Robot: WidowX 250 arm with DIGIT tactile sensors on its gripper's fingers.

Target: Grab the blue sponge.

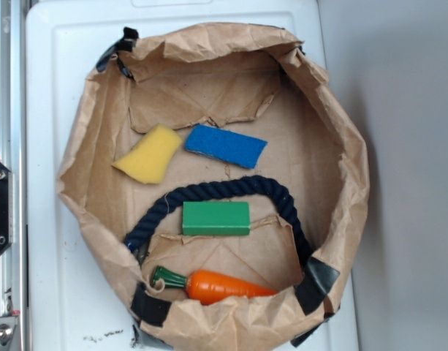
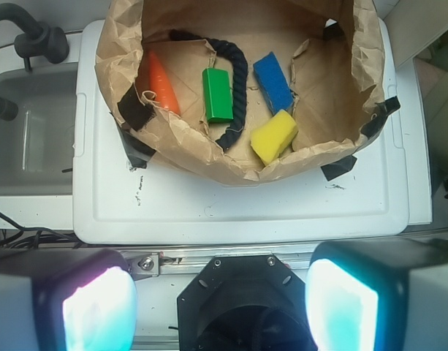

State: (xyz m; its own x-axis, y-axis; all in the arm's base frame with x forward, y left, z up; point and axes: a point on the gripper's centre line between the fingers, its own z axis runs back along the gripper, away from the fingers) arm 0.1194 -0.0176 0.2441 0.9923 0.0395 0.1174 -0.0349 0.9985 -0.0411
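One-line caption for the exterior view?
Flat bright blue sponge lies untouched in a crumpled brown paper bag, beside a yellow wedge sponge; no end effector visible.

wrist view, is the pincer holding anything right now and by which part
Nothing is held. The pincer is open, its fingers wide apart with nothing between them, well short of the paper bag. The blue sponge lies untouched inside the bag.

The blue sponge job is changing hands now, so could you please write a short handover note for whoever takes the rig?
Gripper: open, empty, held back outside the paper bag.
Blue sponge: flat on the bag floor, beside the yellow sponge, just beyond the navy rope; the green block and carrot lie farther off.
Done: nothing yet; sponge untouched.
Left: reach into the bag, close on the blue sponge, lift.
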